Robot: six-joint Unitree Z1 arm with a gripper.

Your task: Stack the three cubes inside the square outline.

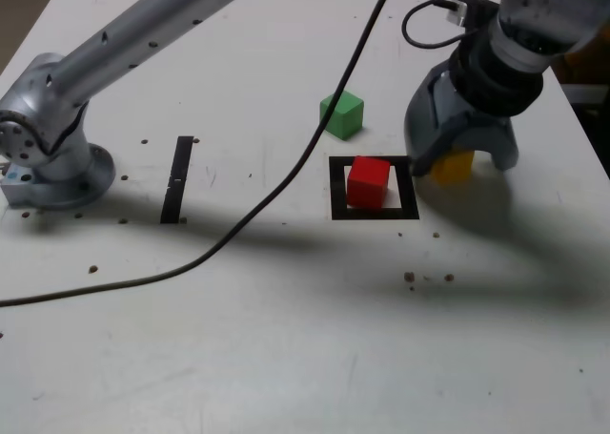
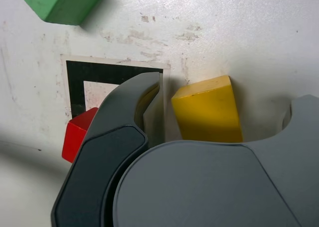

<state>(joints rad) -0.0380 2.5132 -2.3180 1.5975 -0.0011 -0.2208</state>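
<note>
Cubes, three in all, lie on the white table (image 1: pixel 286 339). Reading across the exterior view from its left: the arm's base (image 1: pixel 48 162) stands at the far left, with a straight black tape strip (image 1: pixel 177 178) just beside it and a black cable (image 1: pixel 286 181) trailing across the tabletop. The green cube (image 1: pixel 342 113) rests on bare table, near the square outline (image 1: pixel 374 212) but apart from it. The red cube (image 1: pixel 368 182) sits inside that outline. At the exterior view's right, the gripper (image 1: pixel 464 165) is lowered over the yellow cube (image 1: pixel 452 166), which stands on the table just outside the outline. The wrist view shows the fingers (image 2: pixel 134 100) spread apart, the yellow cube between them with a gap beside it.
</note>
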